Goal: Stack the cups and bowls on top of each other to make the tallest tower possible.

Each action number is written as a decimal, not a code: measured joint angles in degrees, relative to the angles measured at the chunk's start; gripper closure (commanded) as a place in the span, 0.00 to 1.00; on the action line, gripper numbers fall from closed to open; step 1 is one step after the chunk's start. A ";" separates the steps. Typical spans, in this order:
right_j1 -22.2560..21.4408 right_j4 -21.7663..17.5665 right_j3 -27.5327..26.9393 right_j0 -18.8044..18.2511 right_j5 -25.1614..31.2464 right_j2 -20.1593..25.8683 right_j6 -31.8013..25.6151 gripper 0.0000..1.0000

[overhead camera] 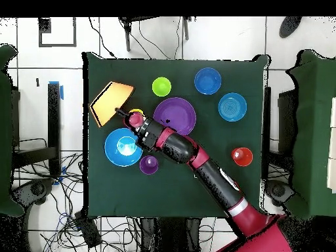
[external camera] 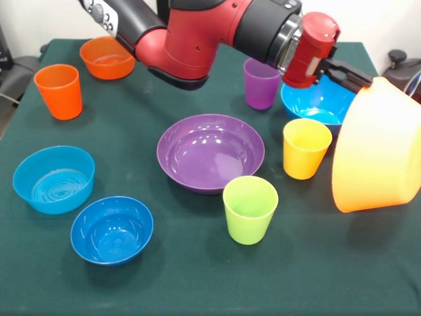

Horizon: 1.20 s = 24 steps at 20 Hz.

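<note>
The large orange-yellow bowl [external camera: 378, 148] is shown lifted clear of the green table [external camera: 197, 283] at the right edge of the front view, tipped so that its rounded underside is turned toward the camera. It is grasped at its far rim by the gripper [external camera: 358, 79], whose black jaws are clenched on that rim; the red and black arm [external camera: 210, 33] is extended across the top of the picture from the left. In the overhead view the same bowl [overhead camera: 110, 102] is seen tilted near the far left corner of the table [overhead camera: 249, 190], with the gripper [overhead camera: 121, 111] at its edge. Directly beyond and below the gripper, the large blue bowl [external camera: 316, 105] is seen upright on the cloth, with the purple cup [external camera: 261, 83] just to its left and the yellow cup [external camera: 306, 148] just in front of it. The large purple bowl [external camera: 210, 151] is placed near the table's middle, and the lime green cup [external camera: 249, 209] is set just in front of it (all 4 cups are upright, mouths up). At the left, the orange cup [external camera: 59, 91] and the small orange bowl [external camera: 107, 57] are found toward the far side, while the light blue bowl [external camera: 54, 178] and the dark blue bowl [external camera: 112, 229] lie nearer the camera. No 2 pieces are stacked.
</note>
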 measured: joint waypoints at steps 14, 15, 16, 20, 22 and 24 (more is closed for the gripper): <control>-0.01 -0.01 0.51 -1.80 3.01 -0.94 0.00 1.00; -0.01 -0.01 0.52 -1.88 3.36 -1.00 0.00 1.00; -0.01 -0.01 0.52 -1.94 3.63 -1.05 0.00 1.00; -0.01 -0.01 0.60 -2.42 4.90 -1.30 0.00 1.00; -0.01 -0.01 0.59 -2.73 5.29 -1.41 0.00 1.00; -0.10 -0.01 0.59 -2.96 5.47 -1.55 0.00 1.00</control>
